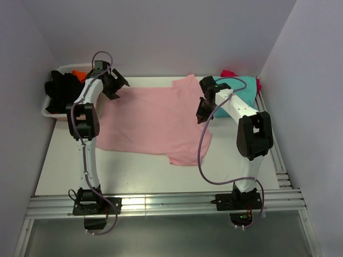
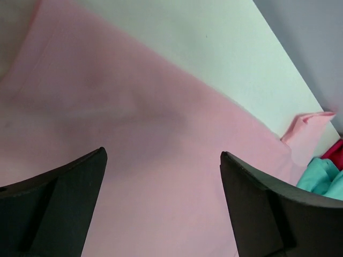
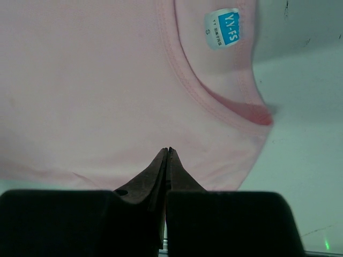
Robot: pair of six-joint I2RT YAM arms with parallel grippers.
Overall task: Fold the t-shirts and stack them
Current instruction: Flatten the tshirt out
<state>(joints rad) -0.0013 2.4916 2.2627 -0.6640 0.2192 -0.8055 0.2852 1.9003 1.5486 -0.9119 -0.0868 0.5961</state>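
Cloth risk, top view: light pink t-shirt lies spread on the table. Its far sleeve looks turned over, so a fold could trap that crease.
Count, top view: five t-shirts. One pink, one teal t-shirt, one magenta t-shirt, one black t-shirt and one orange t-shirt, the last two in one basket.
Left gripper, left wrist view: jaws spread wide above pink cloth, holding nothing. A low grab might miss the edge.
Right gripper, right wrist view: jaws pressed together, empty, near one collar. Closed tips could ruck the cloth.
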